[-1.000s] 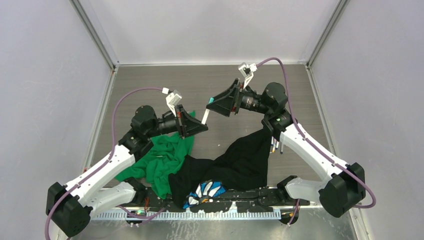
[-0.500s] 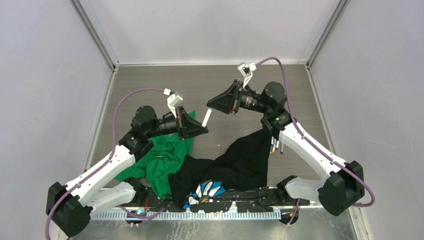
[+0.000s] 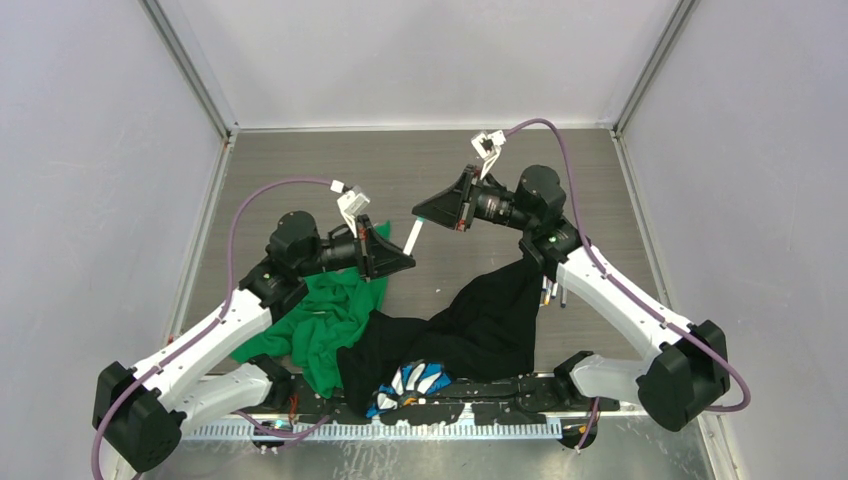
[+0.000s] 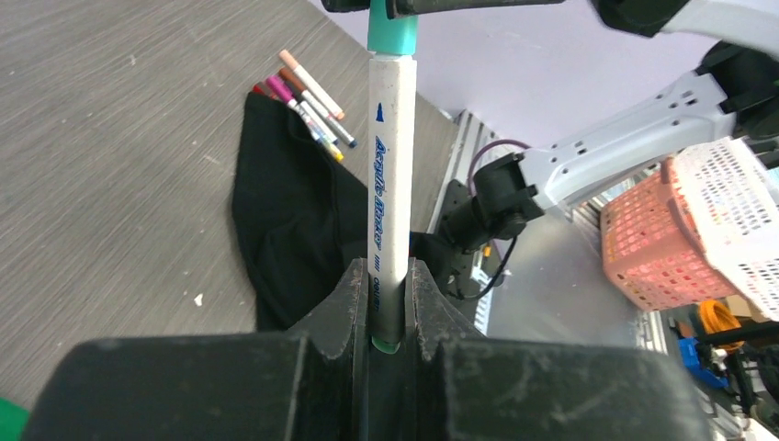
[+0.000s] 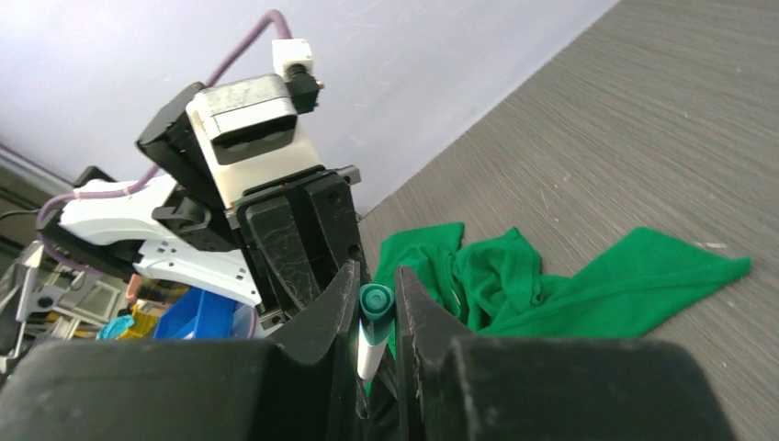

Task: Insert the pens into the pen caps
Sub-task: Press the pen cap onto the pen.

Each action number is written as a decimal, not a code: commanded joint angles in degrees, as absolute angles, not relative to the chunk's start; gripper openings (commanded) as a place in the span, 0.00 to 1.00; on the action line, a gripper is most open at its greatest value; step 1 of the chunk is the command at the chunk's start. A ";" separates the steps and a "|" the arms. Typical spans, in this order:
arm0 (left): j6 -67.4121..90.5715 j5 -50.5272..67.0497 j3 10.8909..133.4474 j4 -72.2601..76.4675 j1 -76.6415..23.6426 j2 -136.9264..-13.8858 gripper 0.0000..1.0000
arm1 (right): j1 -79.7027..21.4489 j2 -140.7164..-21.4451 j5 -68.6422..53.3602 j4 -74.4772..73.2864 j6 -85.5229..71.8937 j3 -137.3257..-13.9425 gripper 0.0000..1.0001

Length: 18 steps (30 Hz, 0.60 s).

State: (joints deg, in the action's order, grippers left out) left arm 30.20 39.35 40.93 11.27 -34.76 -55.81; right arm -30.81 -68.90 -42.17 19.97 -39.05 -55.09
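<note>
Arms angled inward, left claw [image 3: 409, 262] clamped tight, right claw [image 3: 419, 213] pinched, tips nearly meeting.

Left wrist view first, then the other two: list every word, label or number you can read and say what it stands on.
"Acrylic Marker": blue print along the white barrel of the pen held in the left gripper.
Smaller blue print below it, by the jaws: too small to read.
Print on the loose pens on the table: too small to read.
On the teal cap in the right gripper, and in the top external view: nothing to read.
</note>
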 commanded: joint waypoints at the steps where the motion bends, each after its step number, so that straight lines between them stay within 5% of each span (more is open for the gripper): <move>1: 25.29 33.54 43.45 12.15 -34.54 -55.05 0.00 | -33.55 -69.54 -39.06 9.52 -35.00 -56.93 0.01; 13: 20.58 29.39 43.70 14.49 -34.54 -56.69 0.00 | -37.60 -71.80 -37.60 3.01 -35.78 -51.57 0.01; 18: 25.07 32.94 41.74 22.57 -33.84 -58.77 0.00 | -38.58 -69.64 -40.63 18.28 -45.14 -39.76 0.01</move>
State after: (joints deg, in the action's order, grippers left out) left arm 21.78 34.39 39.92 1.87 -34.87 -58.11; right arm -34.13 -69.89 -31.44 15.59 -38.72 -48.93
